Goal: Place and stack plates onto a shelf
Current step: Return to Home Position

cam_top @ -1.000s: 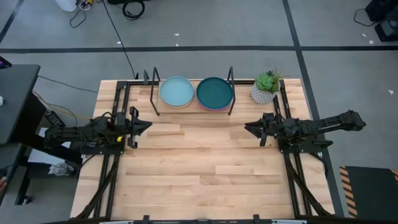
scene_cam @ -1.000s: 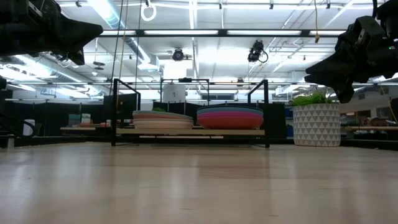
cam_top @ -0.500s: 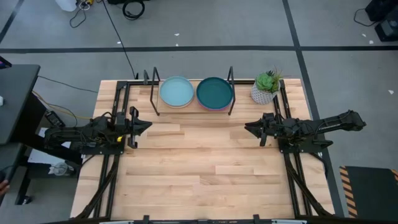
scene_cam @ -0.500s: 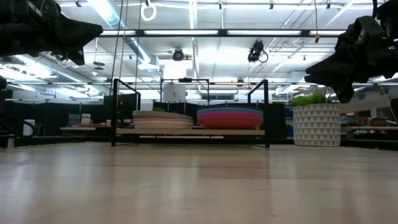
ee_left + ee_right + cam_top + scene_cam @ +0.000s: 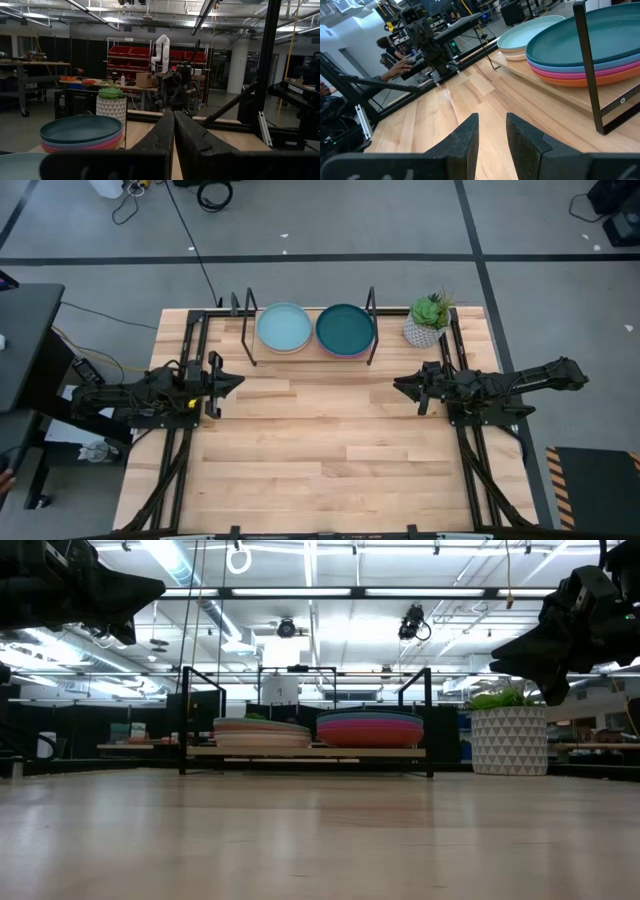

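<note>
Pale wood desk carries everything. Near its left edge the left tool hovers, fingers pressed together. Near the right edge the right tool hovers, fingers seemingly a little apart. Along the far edge stands the shelf, bearing the plates in two side-by-side stacks, one topped by a light blue plate, the other by a dark teal plate. A potted plant sits just beside the shelf, toward the far right corner.
</note>
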Robot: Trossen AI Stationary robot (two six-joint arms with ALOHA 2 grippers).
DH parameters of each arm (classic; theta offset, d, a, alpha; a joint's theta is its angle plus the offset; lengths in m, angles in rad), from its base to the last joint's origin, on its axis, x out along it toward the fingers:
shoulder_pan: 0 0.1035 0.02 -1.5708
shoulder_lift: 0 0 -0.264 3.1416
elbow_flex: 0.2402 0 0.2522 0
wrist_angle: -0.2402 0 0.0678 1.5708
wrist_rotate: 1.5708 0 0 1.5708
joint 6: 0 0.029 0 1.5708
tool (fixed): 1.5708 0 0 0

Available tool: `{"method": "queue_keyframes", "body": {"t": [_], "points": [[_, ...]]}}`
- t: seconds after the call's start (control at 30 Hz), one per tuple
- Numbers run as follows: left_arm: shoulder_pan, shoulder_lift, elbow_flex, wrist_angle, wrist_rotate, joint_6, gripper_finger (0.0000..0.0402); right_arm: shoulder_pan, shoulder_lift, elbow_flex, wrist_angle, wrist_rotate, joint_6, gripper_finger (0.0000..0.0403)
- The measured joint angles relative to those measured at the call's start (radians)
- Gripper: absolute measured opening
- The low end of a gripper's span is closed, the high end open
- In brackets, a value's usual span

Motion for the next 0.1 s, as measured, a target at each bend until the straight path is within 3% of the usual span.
{"method": "queue_keyframes", "body": {"t": [0.1], "points": [[0.0, 0.0, 0.0, 0.0, 0.0, 0.0, 0.002, 0.0, 0.0, 0.0, 0.0, 0.0, 0.0, 0.0105]]}}
